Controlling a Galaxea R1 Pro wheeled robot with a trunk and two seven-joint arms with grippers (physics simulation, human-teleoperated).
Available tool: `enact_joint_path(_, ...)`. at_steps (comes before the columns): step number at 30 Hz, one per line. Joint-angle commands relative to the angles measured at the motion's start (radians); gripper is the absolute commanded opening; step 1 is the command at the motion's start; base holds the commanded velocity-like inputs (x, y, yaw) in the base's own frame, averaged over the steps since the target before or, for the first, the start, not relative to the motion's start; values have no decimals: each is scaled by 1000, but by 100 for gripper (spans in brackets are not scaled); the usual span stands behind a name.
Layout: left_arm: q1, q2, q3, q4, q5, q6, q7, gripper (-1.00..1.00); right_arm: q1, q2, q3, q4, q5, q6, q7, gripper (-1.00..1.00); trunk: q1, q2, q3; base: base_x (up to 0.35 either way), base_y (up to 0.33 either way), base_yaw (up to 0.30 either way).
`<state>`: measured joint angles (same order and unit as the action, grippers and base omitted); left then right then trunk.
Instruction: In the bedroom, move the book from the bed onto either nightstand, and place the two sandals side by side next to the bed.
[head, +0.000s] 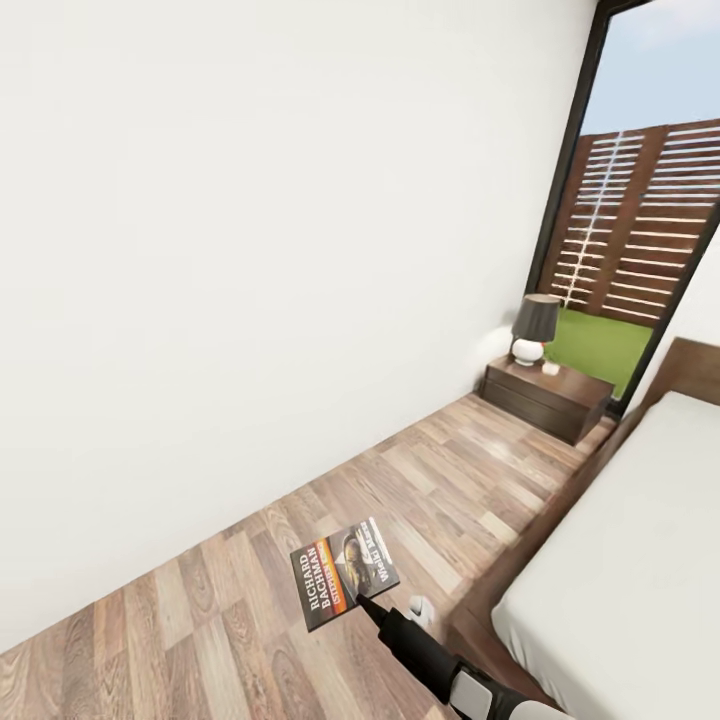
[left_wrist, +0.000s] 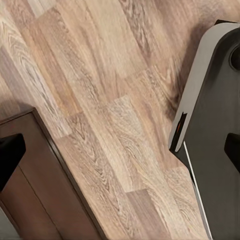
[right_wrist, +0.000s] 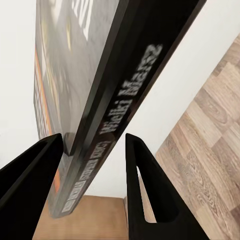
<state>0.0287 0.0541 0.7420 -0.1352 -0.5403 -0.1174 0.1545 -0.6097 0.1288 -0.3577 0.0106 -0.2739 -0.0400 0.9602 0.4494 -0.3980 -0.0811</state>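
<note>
The book, a thin dark paperback with an orange band and white "RICHARD BACHMAN" lettering, hangs above the wood floor beside the bed. My right gripper is shut on its lower edge. In the right wrist view the book's spine runs between the two black fingers. A dark brown nightstand stands far ahead by the window, at the bed's head. In the left wrist view, my left gripper is spread open over bare floor, its black fingertips at the picture's edges. The sandals are out of view.
A dark-shaded lamp with a white base sits on the nightstand. A white wall runs along the left, leaving a plank-floor corridor between it and the bed's wooden frame. In the left wrist view, my base and a dark wooden edge.
</note>
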Motion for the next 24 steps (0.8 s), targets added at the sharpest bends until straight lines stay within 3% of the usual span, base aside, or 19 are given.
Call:
enact_joint_path(1,-1,-1,8,0,-10,-4,2,100,-1,0,0,1,-2,-4,2,-100,1,-2,-2,0,0,115)
enact_joint_path(9,-1,-2,8,0,-10,-4,2,100,-1,1,0,3,-2,-4,2,-100,1,-2,0,0,0,36)
enact_joint_path(24,-1,-9,8,0,-10,-4,2,100,-1,2,0,3,-2,-5,2,-100,1,-2,20,0,0,-76)
